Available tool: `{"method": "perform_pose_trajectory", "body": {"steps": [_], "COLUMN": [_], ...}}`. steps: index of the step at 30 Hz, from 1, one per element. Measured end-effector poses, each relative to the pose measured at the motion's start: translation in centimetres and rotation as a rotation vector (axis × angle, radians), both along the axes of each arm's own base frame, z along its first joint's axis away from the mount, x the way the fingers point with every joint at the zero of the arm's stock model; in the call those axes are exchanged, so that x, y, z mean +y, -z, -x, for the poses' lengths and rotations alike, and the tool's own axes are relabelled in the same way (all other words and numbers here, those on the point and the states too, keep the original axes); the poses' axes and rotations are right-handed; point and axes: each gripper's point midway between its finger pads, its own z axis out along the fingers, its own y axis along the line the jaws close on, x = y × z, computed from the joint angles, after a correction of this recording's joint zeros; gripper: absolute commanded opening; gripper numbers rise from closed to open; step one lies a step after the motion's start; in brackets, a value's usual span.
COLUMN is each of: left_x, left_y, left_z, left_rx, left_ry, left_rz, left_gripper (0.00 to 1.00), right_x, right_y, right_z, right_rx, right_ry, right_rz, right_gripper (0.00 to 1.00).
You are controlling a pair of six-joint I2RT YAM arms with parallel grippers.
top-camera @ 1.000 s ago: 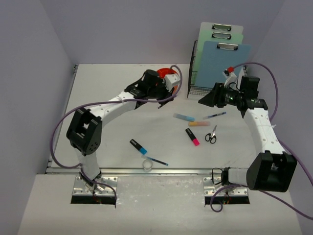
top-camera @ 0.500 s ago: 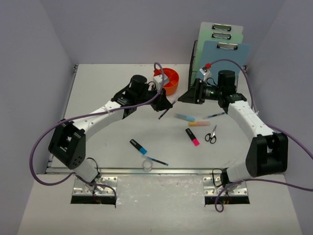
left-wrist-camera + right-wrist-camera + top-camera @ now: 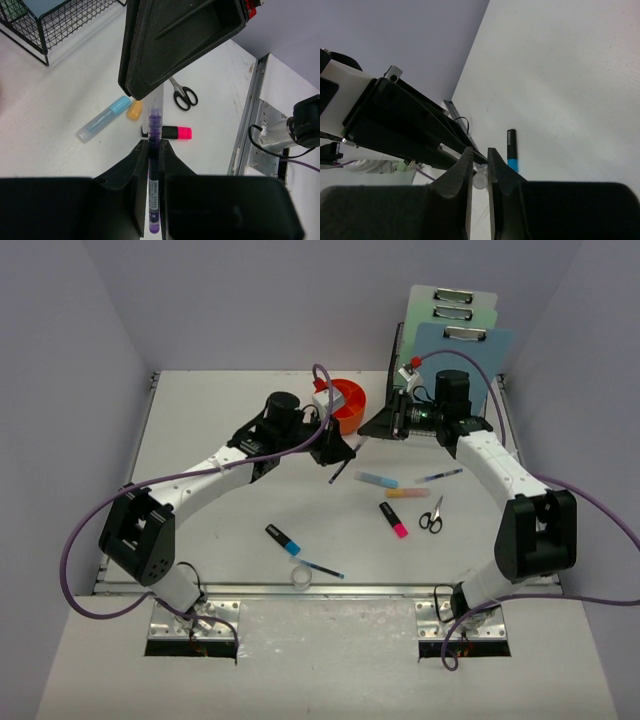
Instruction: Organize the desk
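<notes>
Gripping a purple pen (image 3: pixel 154 170) tight in the left gripper (image 3: pixel 153 145), jaws nearly closed on its barrel. Holding the pen lifted off the desk (image 3: pixel 220 520), slanting up toward the far right. Meeting its pale far end with the right gripper (image 3: pixel 479 152), fingers narrowed to a slim gap around that end; pinching it or not, cannot tell. Noting the desk lying white under both arms, between lavender walls. Noting on it, middle right: blue highlighter (image 3: pixel 375 479), orange highlighter (image 3: pixel 407 493), pink marker (image 3: pixel 394 519), scissors (image 3: pixel 431 517).
</notes>
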Motion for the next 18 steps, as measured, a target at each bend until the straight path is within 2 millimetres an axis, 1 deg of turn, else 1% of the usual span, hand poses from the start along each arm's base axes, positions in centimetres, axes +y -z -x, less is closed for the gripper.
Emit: {"method": "perform_pose_trajectory", "body": {"steps": [1, 2, 3, 4, 6, 7, 8, 9, 10, 18], "left_x": [0.0, 0.0, 0.0, 0.0, 0.1, 0.2, 0.3, 0.4, 0.5, 1.1], "left_y": [0.0, 0.0, -0.1, -0.2, -0.3, -0.3, -0.3, -0.3, -0.3, -0.4], "left_z": [0.0, 0.0, -0.1, -0.2, -0.4, -0.5, -0.6, -0.7, -0.8, -1.5], "left_rx": [0.000, 0.000, -0.001, -0.003, -0.007, -0.007, -0.006, -0.004, -0.003, 0.006], "left_ry": [-0.001, -0.002, -0.004, -0.008, -0.015, -0.019, -0.022, -0.025, -0.029, -0.052], "left_rz": [0.001, 0.002, 0.003, 0.005, 0.009, 0.010, 0.011, 0.012, 0.012, 0.019], "left_gripper": [0.01, 0.02, 0.01, 0.01, 0.00, 0.00, 0.00, 0.00, 0.00, 0.00], "right_x": [0.1, 0.2, 0.2, 0.2, 0.3, 0.3, 0.4, 0.4, 0.5, 0.7], "right_y": [-0.1, -0.2, -0.3, -0.3, -0.4, -0.4, -0.5, -0.6, -0.7, -1.0], "right_z": [-0.1, -0.1, -0.3, -0.4, -0.7, -0.8, -1.0, -1.0, -1.0, -0.6], "right_rx": [-0.004, -0.007, -0.009, -0.010, -0.013, -0.017, -0.021, -0.024, -0.026, -0.024], "right_ry": [-0.003, -0.006, -0.008, -0.010, -0.015, -0.018, -0.022, -0.025, -0.028, -0.052], "right_rz": [0.001, 0.003, 0.006, 0.010, 0.017, 0.022, 0.026, 0.027, 0.026, 0.011], "right_gripper": [0.02, 0.01, 0.02, 0.16, 0.52, 0.60, 0.66, 0.68, 0.68, 0.58]}}
